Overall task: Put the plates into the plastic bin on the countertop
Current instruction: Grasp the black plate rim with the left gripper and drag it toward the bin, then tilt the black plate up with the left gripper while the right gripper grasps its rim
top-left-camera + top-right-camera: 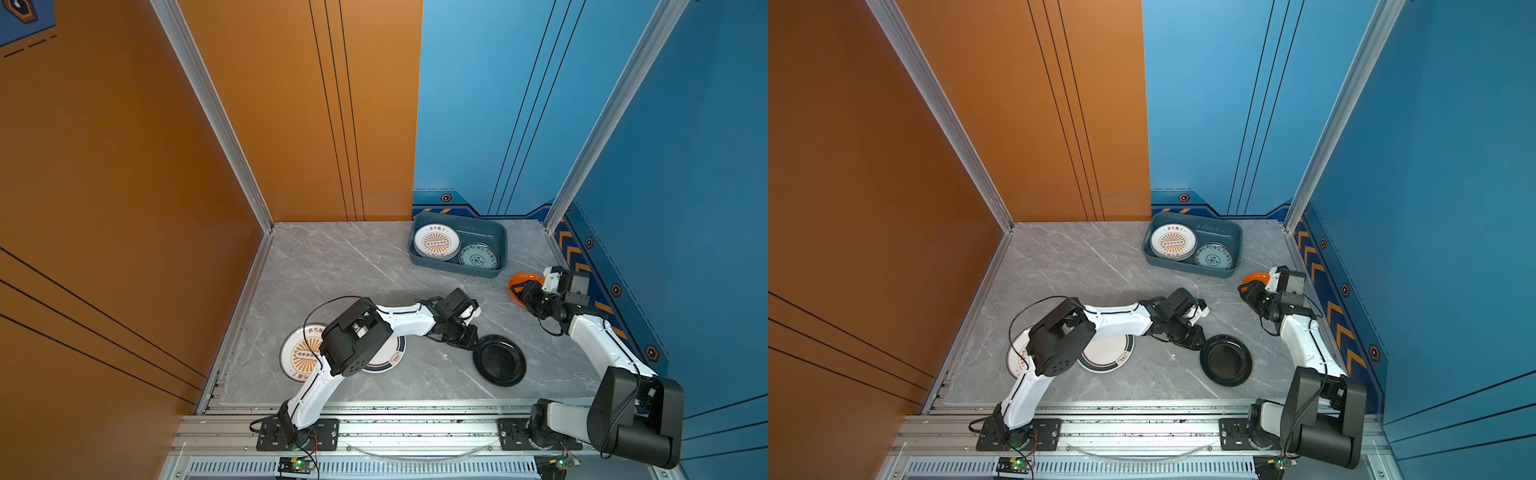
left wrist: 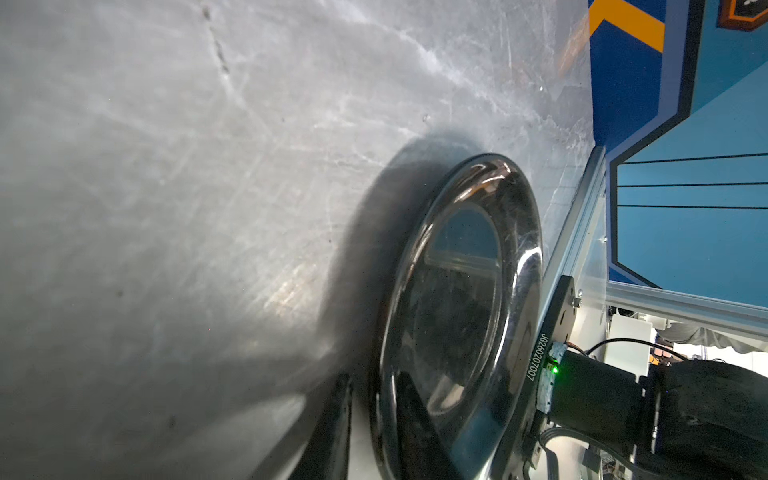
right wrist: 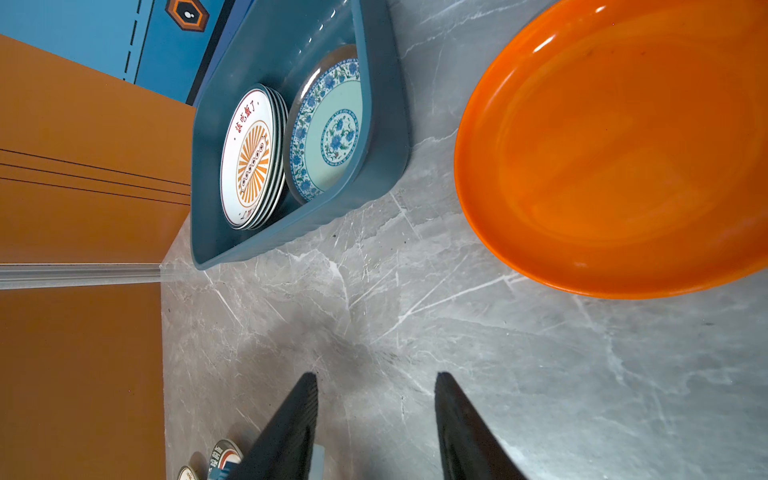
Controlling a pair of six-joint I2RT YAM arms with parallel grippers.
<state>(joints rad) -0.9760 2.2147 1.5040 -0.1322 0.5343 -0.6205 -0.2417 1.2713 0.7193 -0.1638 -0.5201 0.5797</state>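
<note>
The plastic bin is holding a sunburst plate stack beside a teal patterned plate. The left pincer is straddling the black plate at its rim, and I cannot tell whether it is clamped. The right pincer is standing apart.

orange wall left, blue wall right — aluminium rail in front

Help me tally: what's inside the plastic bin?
The plastic bin holds a stack topped by a sunburst plate, a teal patterned plate beside it. Lower plates' faces are hidden.
</note>
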